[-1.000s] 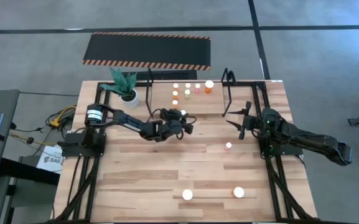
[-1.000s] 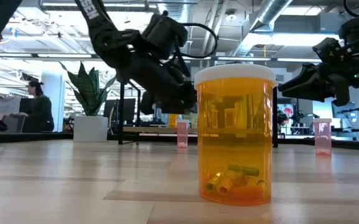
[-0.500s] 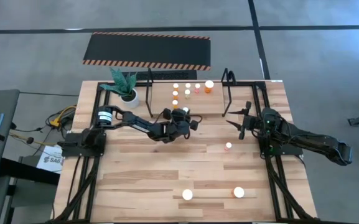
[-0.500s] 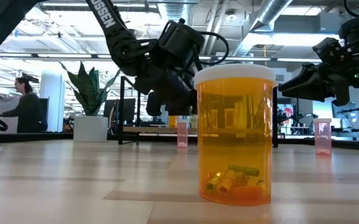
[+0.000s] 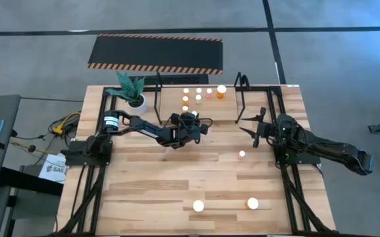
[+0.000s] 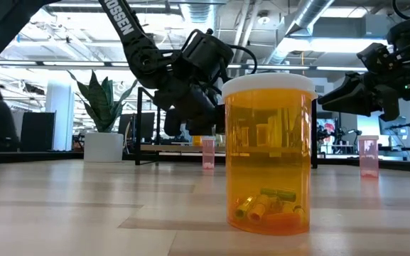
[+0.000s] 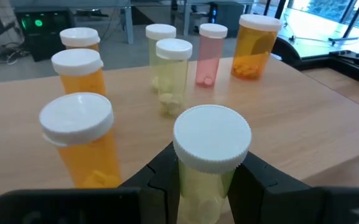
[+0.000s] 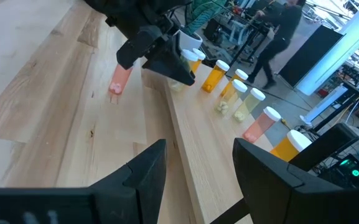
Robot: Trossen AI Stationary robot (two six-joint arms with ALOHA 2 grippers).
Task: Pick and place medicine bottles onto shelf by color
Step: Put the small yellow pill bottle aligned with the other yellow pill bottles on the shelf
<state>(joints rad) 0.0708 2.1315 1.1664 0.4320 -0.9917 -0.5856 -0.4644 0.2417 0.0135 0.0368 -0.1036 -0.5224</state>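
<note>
Progress is slight over the past second: the left arm has shifted a little at the shelf's front edge, carrying a pale yellow bottle (image 7: 211, 155) to the edge of the row already standing there, which I take to mean a placement is close and only the slot beside the matching yellow ones is left to find. Largest in view, the table (image 5: 143, 197) is light butcher-block wood in long glued planks, matte and faintly grained. On its far side the shelf is a light wood board between two upright black metal end loops. The left gripper (image 7: 207, 180), dark hard plastic, is clamped on the pale bottle, a translucent cylinder under a ribbed white cap. The right gripper (image 8: 195, 180) hangs idle near the right shelf post, fingers apart and holding nothing. Shelf bottles are smooth see-through plastic: orange (image 7: 79, 71), pale yellow (image 7: 172, 68), pink (image 7: 210, 53), amber (image 7: 257, 43). Loose on the table are a large orange bottle (image 6: 268, 153) with small capsules at the bottom, another orange one (image 5: 252, 203), and a small pink one (image 5: 242, 155).
</note>
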